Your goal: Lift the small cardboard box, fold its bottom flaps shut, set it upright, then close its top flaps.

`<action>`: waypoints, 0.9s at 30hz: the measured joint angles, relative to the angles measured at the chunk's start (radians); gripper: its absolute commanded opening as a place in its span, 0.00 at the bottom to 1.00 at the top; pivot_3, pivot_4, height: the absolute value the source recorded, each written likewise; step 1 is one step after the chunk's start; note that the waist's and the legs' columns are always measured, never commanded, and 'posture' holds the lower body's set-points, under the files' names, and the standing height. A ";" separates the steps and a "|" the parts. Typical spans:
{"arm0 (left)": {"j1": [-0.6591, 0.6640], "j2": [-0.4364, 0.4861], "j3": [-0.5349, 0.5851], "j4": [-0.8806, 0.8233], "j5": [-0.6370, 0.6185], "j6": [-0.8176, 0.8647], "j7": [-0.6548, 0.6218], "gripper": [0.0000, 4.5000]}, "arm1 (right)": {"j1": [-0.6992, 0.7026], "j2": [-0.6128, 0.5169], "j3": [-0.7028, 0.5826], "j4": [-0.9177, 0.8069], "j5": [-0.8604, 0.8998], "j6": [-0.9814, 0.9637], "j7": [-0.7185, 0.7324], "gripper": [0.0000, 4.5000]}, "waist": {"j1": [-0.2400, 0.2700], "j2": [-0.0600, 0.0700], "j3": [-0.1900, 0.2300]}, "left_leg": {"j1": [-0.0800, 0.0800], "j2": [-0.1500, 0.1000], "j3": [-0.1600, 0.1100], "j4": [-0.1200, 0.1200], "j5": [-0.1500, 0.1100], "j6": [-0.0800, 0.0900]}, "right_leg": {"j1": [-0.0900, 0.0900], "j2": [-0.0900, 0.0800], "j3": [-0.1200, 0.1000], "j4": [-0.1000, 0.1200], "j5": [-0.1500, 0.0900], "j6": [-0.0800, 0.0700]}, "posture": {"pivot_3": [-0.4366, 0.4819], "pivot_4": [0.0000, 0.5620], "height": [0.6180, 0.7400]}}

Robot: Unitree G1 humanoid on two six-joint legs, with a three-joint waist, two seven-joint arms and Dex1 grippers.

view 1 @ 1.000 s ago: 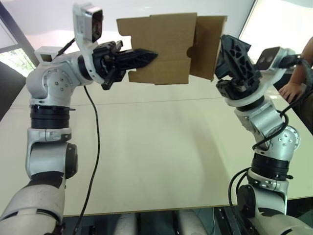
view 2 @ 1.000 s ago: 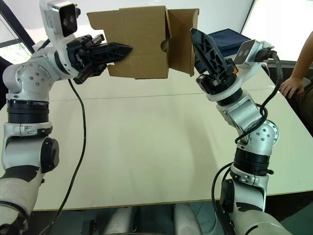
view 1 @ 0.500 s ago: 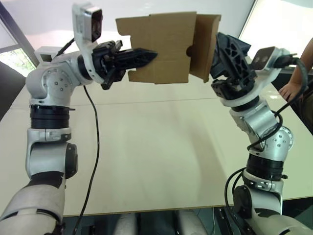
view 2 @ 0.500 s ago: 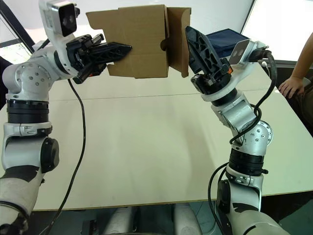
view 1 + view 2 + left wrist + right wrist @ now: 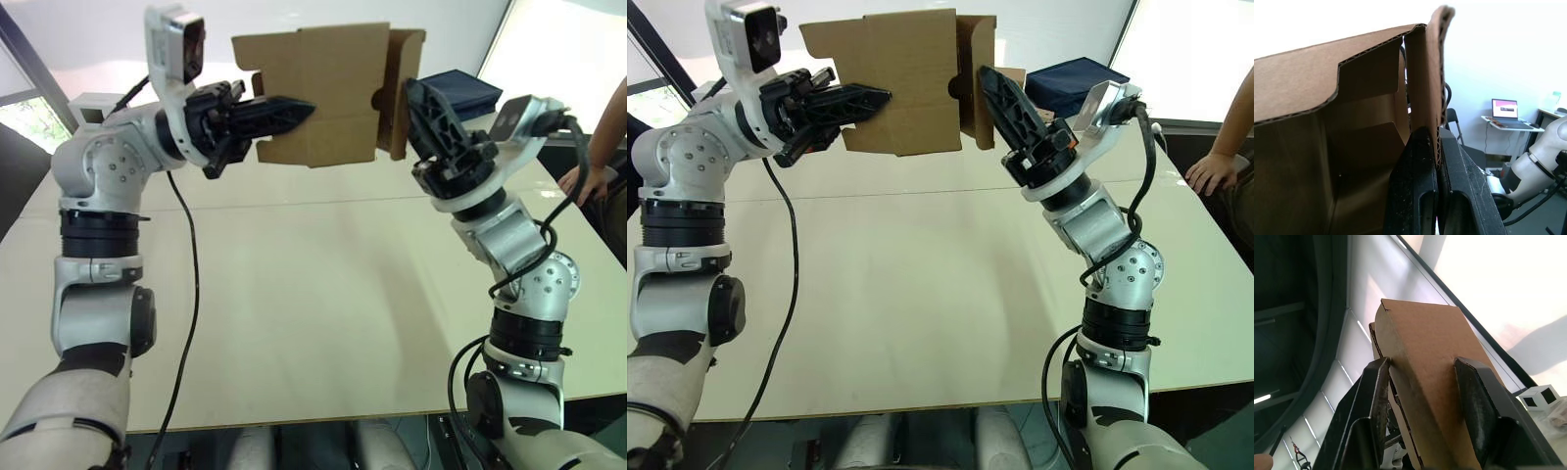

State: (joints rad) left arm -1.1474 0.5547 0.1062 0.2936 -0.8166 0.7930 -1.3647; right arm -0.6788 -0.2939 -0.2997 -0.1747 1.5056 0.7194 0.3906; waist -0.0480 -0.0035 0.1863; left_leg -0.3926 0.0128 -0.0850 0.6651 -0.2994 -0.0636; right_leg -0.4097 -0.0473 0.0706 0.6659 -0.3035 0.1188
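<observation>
Left gripper [image 5: 292, 111] pinches wall of small cardboard box [image 5: 323, 93], held aloft above table [image 5: 313, 284]. Right gripper [image 5: 997, 98], fingers spread, flanks the end flap at box's 3 o'clock; fold should push toward 9 o'clock.

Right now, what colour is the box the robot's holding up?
Plain brown, unprinted: the small cardboard box shows best in the left eye view.

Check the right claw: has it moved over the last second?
Yes. The right claw has swung toward the robot's left, pressing the flap of the small cardboard box, which the left claw holds in place.
</observation>
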 measured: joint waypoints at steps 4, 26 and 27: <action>0.000 0.000 0.000 0.000 0.000 0.000 0.000 0.00 | 0.000 0.002 0.003 0.000 -0.002 -0.003 0.000 0.46 | 0.000 0.000 0.000 | 0.000 0.000 0.000 0.000 0.000 0.000 | 0.000 0.000 0.000 0.000 0.000 0.000 | 0.48 0.27 1.00; 0.000 -0.002 0.000 0.000 0.016 -0.025 -0.004 0.00 | -0.038 0.083 0.055 -0.075 -0.105 -0.091 -0.123 0.46 | -0.003 0.000 0.000 | 0.000 0.000 0.000 0.000 0.000 0.000 | 0.000 0.000 0.000 0.000 0.000 0.000 | 0.48 0.27 1.00; 0.000 -0.002 0.000 0.001 0.017 -0.026 -0.004 0.00 | -0.038 0.087 0.054 -0.079 -0.094 -0.091 -0.126 0.46 | -0.003 0.000 0.000 | 0.000 0.000 0.000 0.000 0.000 0.000 | 0.000 0.000 0.000 0.000 0.000 0.000 | 0.48 0.27 1.00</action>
State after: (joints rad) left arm -1.1473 0.5526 0.1064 0.2942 -0.7996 0.7675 -1.3682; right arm -0.7164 -0.2064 -0.2456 -0.2535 1.4118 0.6279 0.2645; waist -0.0515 -0.0034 0.1863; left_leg -0.3926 0.0128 -0.0851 0.6647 -0.2993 -0.0638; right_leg -0.4101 -0.0473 0.0706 0.6661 -0.3035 0.1188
